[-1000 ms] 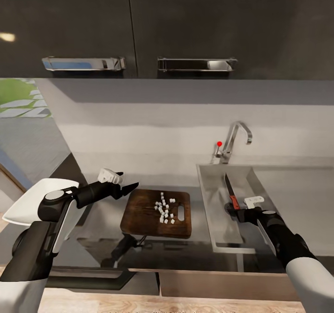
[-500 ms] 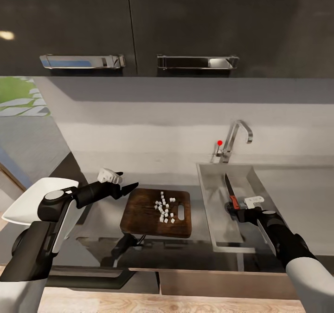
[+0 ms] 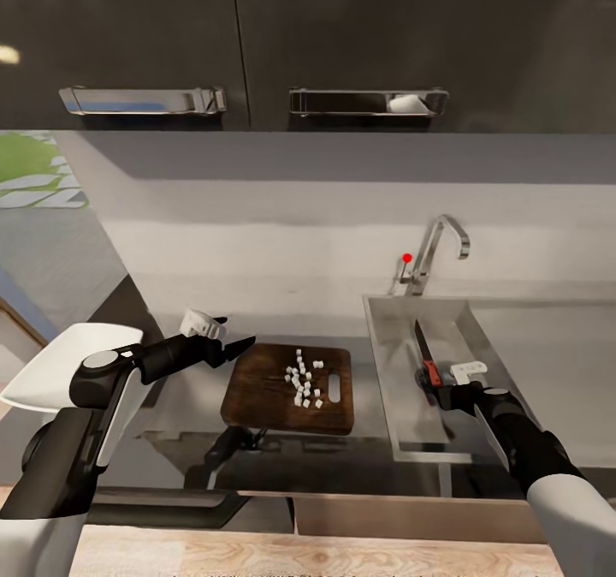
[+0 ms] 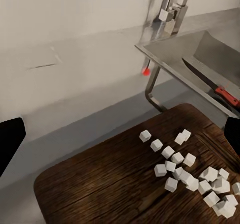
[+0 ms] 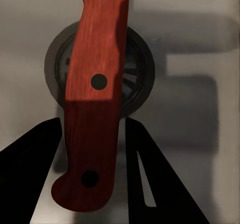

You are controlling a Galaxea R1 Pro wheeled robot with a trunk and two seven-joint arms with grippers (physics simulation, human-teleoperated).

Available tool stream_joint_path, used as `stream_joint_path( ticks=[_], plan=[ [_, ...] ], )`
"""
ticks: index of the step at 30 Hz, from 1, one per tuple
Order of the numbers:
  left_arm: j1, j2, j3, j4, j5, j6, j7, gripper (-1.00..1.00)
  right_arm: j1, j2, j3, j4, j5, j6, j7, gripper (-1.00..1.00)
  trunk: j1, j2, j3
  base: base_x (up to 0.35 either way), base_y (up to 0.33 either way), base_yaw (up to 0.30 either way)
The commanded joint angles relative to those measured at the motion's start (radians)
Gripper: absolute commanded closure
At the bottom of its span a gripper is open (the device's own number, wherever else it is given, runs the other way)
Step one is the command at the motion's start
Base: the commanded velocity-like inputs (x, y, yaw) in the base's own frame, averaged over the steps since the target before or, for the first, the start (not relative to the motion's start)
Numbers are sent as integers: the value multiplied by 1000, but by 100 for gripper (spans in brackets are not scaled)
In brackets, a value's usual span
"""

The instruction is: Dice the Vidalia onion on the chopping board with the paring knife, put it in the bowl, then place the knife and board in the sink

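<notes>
Paring knife point(image 3: 425, 357) with riveted red handle clamped in right pincer point(image 3: 425, 382) over steel sink point(image 3: 389, 371), left pincer point(image 3: 229, 334) parted beside grainy board point(image 3: 257, 389)

Two arms with white shells and black joints; left pincer point(image 3: 239, 343) and right pincer point(image 3: 425, 380) black with white blocks.

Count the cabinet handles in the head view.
2: left handle and right handle, both on the dark upper cabinets above the countertop. None seem hidden.
</notes>
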Motion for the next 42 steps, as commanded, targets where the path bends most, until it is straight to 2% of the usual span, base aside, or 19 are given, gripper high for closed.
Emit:
stream_joint_path(
  ticks=[1,12,37,42],
  plan=[
    [-1,0,0,-1,4,8,-1,-100,-1,0,1,-2,9,5,6,100,1,-2,-4,0,0,0],
    [-1,0,0,0,4,8,-1,-100,-1,1,1,-2,9,5,6,100,1,-2,-19,0,0,0],
    [-1,0,0,-1,4,9,-1,-100,-1,7,9,-8,10,11,5,100,1,-2,-32,0,0,0],
    [-1,0,-2,-1,4,9,-1,-100,-1,7,14,-57,10,164,4,100,1,-2,-32,0,0,0]
  ],
)
